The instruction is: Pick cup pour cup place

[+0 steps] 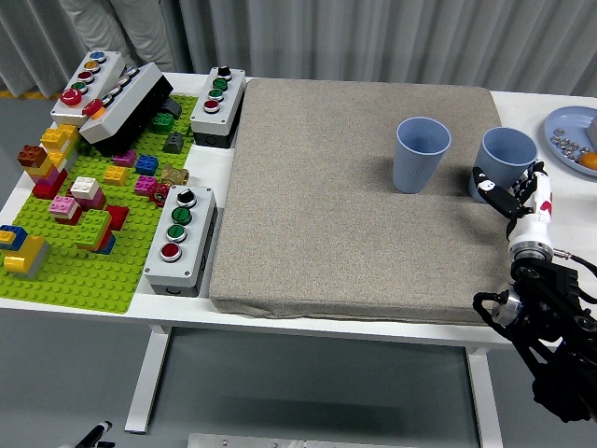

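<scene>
Two blue cups stand upright on the grey mat (354, 196): one (421, 154) near the mat's right-centre, the other (506, 159) at the mat's right edge. My right hand (513, 189) comes up from the lower right, its fingers spread open at the lower part of the right-edge cup. Whatever the cups hold is not visible from this angle. Only the tip of my left gripper shows, at the bottom left edge.
A green brick baseplate (84, 252) with several loose bricks fills the left side. Button boxes (179, 238) (218, 103) (89, 84) stand beside it. A blue plate (574, 131) with small items sits at the far right. A person (112, 23) stands beyond the table's far left.
</scene>
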`<action>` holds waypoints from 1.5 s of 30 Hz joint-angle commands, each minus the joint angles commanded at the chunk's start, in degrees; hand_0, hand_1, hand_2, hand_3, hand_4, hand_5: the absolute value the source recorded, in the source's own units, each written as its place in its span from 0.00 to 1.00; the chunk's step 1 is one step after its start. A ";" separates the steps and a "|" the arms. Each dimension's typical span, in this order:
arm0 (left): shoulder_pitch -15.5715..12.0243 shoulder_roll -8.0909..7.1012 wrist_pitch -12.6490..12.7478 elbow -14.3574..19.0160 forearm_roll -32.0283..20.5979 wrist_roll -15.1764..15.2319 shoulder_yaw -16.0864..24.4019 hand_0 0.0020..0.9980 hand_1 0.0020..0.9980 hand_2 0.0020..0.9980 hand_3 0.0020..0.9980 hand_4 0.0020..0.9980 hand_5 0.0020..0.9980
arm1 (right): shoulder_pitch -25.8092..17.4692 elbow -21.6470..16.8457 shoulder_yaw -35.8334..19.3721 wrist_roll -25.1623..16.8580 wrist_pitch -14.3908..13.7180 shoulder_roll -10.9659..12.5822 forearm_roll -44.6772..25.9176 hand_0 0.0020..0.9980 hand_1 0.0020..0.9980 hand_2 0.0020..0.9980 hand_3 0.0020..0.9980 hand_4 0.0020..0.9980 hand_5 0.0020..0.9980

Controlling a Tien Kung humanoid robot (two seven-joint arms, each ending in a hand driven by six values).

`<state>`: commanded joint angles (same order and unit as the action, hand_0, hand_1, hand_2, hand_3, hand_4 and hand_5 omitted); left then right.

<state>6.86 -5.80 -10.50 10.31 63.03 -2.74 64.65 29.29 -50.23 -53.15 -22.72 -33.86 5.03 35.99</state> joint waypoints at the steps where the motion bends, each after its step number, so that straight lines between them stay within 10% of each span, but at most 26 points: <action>1: 0.01 -0.01 0.00 0.00 -0.01 0.00 -0.03 0.84 0.80 0.88 0.79 0.63 0.99 | 0.03 0.06 0.03 0.02 0.01 0.00 0.04 0.94 0.89 1.00 0.96 0.83 0.19; 45: 0.90 0.03 -0.02 0.00 1.00 -0.10 0.18 0.84 0.80 0.88 0.79 0.64 0.99 | 3.38 5.16 -0.12 0.15 1.52 -1.59 -0.62 0.91 0.84 0.92 0.87 0.82 0.18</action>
<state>7.76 -5.77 -10.51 10.31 64.03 -2.85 64.83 32.67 -45.07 -53.27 -22.57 -32.35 3.44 35.37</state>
